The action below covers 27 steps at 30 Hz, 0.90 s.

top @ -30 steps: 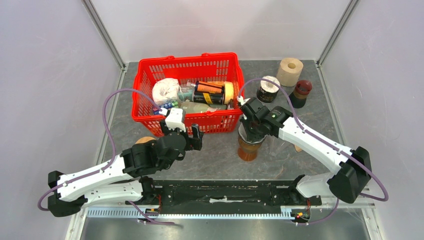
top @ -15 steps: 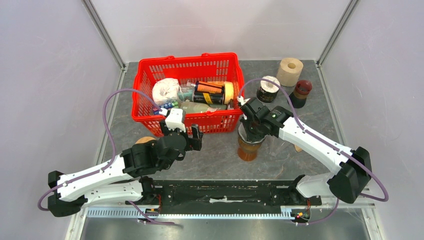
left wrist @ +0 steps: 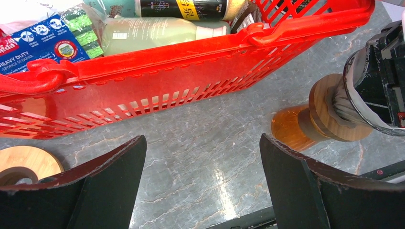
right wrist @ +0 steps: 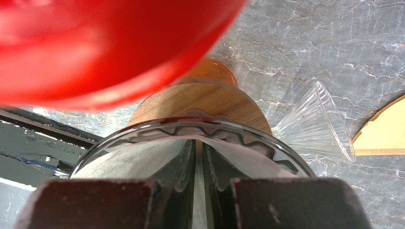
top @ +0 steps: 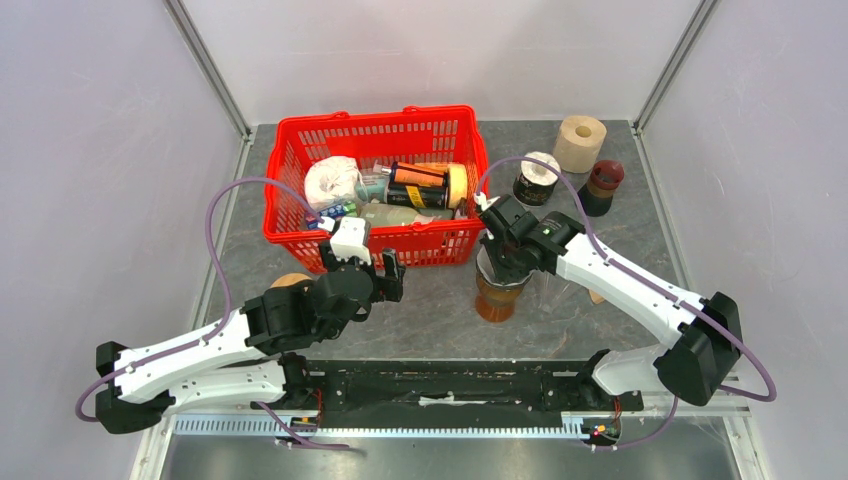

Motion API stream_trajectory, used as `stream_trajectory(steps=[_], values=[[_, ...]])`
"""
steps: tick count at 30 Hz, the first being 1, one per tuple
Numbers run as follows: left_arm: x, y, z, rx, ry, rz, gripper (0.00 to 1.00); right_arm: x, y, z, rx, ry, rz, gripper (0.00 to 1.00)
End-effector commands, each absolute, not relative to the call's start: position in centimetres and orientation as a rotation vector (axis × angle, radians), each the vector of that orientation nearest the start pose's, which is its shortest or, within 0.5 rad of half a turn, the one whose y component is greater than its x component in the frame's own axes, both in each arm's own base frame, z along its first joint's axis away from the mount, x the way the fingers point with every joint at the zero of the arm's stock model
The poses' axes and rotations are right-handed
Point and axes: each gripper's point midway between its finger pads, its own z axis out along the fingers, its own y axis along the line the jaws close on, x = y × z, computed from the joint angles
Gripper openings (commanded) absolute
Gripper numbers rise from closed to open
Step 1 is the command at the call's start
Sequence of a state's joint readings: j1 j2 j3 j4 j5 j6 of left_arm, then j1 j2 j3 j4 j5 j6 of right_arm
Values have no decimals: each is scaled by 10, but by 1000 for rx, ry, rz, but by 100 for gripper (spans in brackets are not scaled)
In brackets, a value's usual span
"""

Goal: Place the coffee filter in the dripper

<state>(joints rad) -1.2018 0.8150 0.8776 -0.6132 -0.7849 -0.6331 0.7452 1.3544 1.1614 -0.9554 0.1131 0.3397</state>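
The glass dripper [top: 497, 268] sits on a wooden collar [right wrist: 200, 102] over an amber glass carafe [top: 497, 303], right of the basket. The white coffee filter [right wrist: 138, 157] lies inside the dripper's rim [right wrist: 267, 145]. My right gripper [top: 500, 252] reaches down into the dripper; its jaws stand almost together, and a thin strip of filter paper shows between them in the right wrist view [right wrist: 199, 164]. My left gripper [top: 386, 277] is open and empty above the table in front of the basket, left of the carafe [left wrist: 289, 129]; it also shows in the left wrist view [left wrist: 203, 186].
A red basket [top: 380, 119] of bottles and packets stands at the back centre. A tin [top: 537, 178], a beige roll [top: 580, 143] and a dark red-lidded jar [top: 602, 187] stand at the back right. A wooden disc [left wrist: 28, 160] lies left. A clear glass funnel [right wrist: 317, 121] lies beside the carafe.
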Motion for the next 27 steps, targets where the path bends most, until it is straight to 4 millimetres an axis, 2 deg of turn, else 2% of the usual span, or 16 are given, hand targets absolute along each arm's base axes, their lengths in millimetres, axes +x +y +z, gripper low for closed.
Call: stream_trajectory(steps=[1, 12, 27], values=[[193, -187, 261, 12, 1920, -403, 94, 179, 163, 120, -559, 2844, 57, 17], [193, -188, 262, 15, 1920, -403, 94, 187, 172, 139, -528, 2764, 144, 25], [193, -186, 264, 10, 1916, -402, 94, 187, 175, 142, -530, 2753, 169, 35]])
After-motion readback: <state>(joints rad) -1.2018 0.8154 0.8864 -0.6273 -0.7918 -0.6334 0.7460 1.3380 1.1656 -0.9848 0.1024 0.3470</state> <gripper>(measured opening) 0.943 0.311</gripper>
